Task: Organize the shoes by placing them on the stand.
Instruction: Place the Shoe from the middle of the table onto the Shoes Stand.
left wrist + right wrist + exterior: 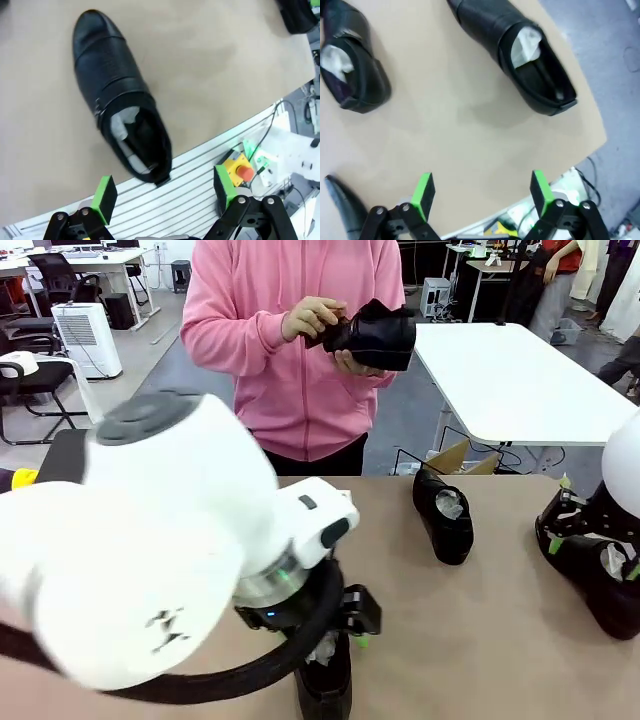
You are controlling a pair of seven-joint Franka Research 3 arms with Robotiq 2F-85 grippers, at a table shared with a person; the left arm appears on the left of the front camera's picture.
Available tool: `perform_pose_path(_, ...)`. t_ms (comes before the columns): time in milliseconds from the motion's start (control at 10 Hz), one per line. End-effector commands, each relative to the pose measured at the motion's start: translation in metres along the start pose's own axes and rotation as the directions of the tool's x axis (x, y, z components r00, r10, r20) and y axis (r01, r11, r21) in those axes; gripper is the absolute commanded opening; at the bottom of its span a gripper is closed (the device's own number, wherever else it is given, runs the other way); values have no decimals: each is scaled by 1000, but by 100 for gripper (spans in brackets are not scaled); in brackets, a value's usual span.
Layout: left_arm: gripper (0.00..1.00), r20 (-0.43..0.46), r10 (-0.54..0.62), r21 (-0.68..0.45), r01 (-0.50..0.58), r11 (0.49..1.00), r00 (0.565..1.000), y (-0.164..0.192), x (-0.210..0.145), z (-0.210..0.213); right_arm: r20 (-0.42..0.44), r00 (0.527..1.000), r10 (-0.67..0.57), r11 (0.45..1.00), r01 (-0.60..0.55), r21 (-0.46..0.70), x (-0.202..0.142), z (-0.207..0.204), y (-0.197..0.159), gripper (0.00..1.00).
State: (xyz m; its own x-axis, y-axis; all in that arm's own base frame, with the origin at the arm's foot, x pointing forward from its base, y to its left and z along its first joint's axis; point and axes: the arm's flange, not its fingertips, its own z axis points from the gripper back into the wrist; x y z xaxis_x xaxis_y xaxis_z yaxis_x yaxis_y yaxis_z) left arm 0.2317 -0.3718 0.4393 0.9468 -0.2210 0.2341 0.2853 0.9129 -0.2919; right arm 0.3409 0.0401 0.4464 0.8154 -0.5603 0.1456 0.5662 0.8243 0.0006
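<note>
One glossy black shoe (pixel 117 95) with white paper stuffing lies on the tan tabletop just ahead of my left gripper (pixel 164 192), which is open and holds nothing. In the front view this gripper (pixel 350 625) hangs over that shoe (pixel 325 685) at the near edge. My right gripper (pixel 482 192) is also open, above bare table, with a shoe (pixel 520 50) ahead of it and another shoe (pixel 352 60) to the upper left. A person in a pink top holds a fourth shoe (pixel 375 335) in both hands. The stand is mostly hidden behind my left arm.
A shoe (pixel 445 510) lies mid-table at the far side, and one (pixel 600 590) sits under my right arm. The table's near edge has an aluminium frame with a red stop button (pixel 245 172). A shoe toe (pixel 342 207) pokes in at lower left. A white table (pixel 520 370) stands behind.
</note>
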Motion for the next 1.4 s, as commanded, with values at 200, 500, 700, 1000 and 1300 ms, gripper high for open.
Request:
perform_pose_path(200,100,-42,-6,88,9,996,999,-37,25,-45,5,999,37,999,-37,35,-3,5,5,100)
perform_pose_path(500,100,-109,48,141,-32,990,993,-50,24,-75,5,999,37,999,-37,35,-3,5,5,100)
perform_pose_path(700,100,-87,89,164,-74,984,992,-54,27,-86,5,999,37,999,-37,35,-3,5,5,100)
perform_pose_path(1000,100,-56,158,233,-141,962,986,-48,32,-101,5,999,37,999,-37,35,-3,5,5,100)
perform_pose_path(1300,100,-52,193,259,-174,950,980,-48,40,-111,5,999,37,999,-37,35,-3,5,5,100)
